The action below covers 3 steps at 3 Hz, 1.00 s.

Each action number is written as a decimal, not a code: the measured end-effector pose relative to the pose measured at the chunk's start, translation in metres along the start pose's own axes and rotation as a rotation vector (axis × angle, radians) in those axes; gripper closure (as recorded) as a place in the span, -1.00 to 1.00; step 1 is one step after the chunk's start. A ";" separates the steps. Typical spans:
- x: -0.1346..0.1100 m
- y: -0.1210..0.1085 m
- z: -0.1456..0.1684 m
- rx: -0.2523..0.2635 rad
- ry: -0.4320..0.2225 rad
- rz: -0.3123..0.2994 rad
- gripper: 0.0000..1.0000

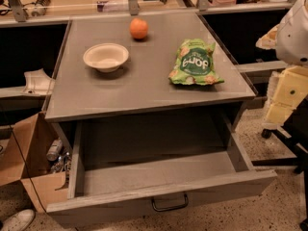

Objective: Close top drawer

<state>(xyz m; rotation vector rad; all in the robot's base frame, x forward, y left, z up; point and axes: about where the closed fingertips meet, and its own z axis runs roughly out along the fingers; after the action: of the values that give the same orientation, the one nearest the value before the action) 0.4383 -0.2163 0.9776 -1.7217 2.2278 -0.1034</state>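
That wide grey top drawer (159, 177) hangs fully open under the grey surface (144, 93), and the pincer's partly in sight at right, wide open, but an off-centre shove could jam it crooked.

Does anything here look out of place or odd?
Yes: the top drawer stands pulled far out of the cabinet and is empty. The bowl, orange and bag lie tidy above. The gripper is partly in view at right, open.

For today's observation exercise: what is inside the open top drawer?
Nothing shows on the visible grey floor of the top drawer. Its rear part lies under the cabinet top, so that is unseen. The gripper is partly in view at right, open.
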 end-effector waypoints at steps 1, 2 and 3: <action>0.000 0.000 0.000 0.000 0.000 0.000 -1.00; 0.000 0.000 0.000 0.000 0.000 0.000 -0.46; 0.000 0.000 0.000 0.001 0.000 0.000 0.01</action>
<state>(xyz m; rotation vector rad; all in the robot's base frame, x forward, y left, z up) 0.4383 -0.2163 0.9779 -1.7212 2.2272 -0.1044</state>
